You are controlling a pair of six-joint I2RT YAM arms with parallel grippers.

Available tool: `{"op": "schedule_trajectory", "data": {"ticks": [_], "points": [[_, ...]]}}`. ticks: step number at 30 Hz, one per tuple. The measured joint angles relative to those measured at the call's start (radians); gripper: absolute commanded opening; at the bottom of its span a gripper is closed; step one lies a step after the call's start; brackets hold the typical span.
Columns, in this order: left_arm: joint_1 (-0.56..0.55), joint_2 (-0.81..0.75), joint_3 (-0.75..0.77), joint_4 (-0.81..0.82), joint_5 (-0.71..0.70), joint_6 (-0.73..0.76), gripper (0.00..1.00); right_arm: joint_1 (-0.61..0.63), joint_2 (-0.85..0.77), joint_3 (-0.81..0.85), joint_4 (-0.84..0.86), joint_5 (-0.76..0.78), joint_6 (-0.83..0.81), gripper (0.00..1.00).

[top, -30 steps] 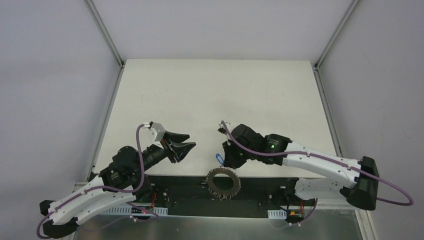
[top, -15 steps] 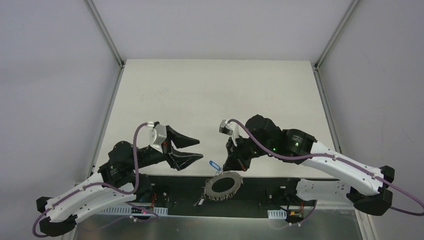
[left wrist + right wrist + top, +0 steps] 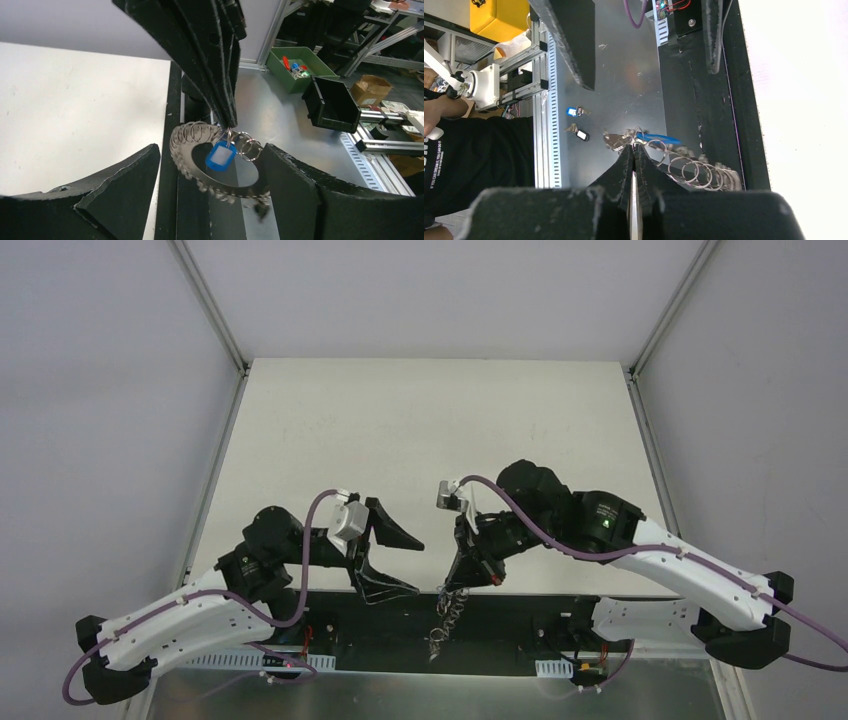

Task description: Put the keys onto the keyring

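Robotics lab/workshop. White bench (image 3: 430, 430) stood inside alu. frame posts (image 3: 210, 305) w/ plain grey walls. Green parts bin (image 3: 295, 67), black bin (image 3: 332, 102) and cardboard box (image 3: 370, 90) sat upper right in left wrist view; yellow case (image 3: 499, 17) upper left in right wrist view.

Your right gripper (image 3: 449, 586) pinches the keyring (image 3: 444, 618), which hangs edge-on over the black strip (image 3: 520, 615) at the near edge of the table (image 3: 420, 430); your left gripper (image 3: 416, 568), jaws wide apart, sits just left of it, pointing right.
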Motion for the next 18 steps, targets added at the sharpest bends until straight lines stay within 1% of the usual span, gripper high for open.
{"op": "schedule_trajectory", "data": {"ticks": [4, 8, 13, 18], "points": [[0.0, -0.007, 0.0, 0.029, 0.026, 0.003, 0.82, 0.005, 0.009, 0.005, -0.004, -0.012, 0.0, 0.0], [0.0, -0.002, 0.0, 0.064, 0.04, 0.006, 0.82, 0.007, 0.013, 0.005, -0.004, -0.026, 0.0, 0.0], [0.0, 0.045, 0.0, 0.093, 0.074, 0.005, 0.78, 0.008, 0.023, 0.006, -0.001, -0.025, 0.002, 0.0], [0.0, 0.1, 0.0, 0.096, 0.1, 0.002, 0.7, 0.008, 0.027, 0.026, 0.004, -0.02, 0.002, 0.0]]}}
